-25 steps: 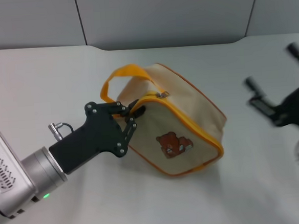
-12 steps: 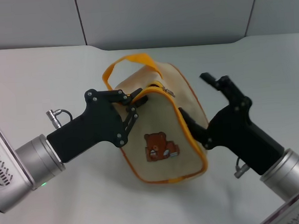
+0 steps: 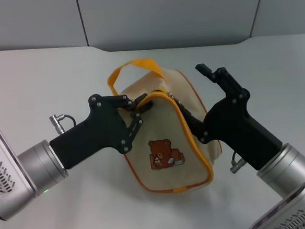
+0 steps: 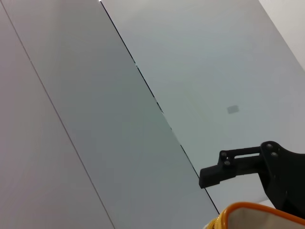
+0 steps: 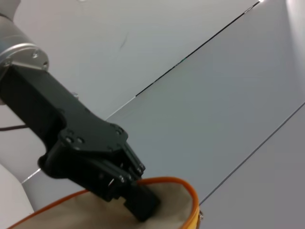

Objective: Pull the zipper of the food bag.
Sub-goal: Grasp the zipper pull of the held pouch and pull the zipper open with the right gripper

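The beige food bag (image 3: pixel 167 145) with a brown bear patch (image 3: pixel 163 155) stands tilted mid-table, its orange loop handle (image 3: pixel 133 67) at the back. The yellow-orange zipper (image 3: pixel 187 128) runs around its front edge, with a small metal pull tab (image 3: pixel 171 96) near the top. My left gripper (image 3: pixel 140 106) is shut on the bag's top left edge beside the zipper. My right gripper (image 3: pixel 198 95) is open at the bag's right side, one finger on the canvas, the other raised behind. The right wrist view shows the left gripper (image 5: pixel 128 183) on the bag (image 5: pixel 86 214).
The bag rests on a white table (image 3: pixel 34 75) with a grey panelled wall (image 3: pixel 161 14) behind it. Both arms slant in from the near corners. The left wrist view shows the right gripper's finger (image 4: pixel 233 167) above the bag's rim (image 4: pixel 257 214).
My right arm has swung in from the far right to the bag's right side. The bag has turned more upright and shifted a little left in the left gripper's hold.
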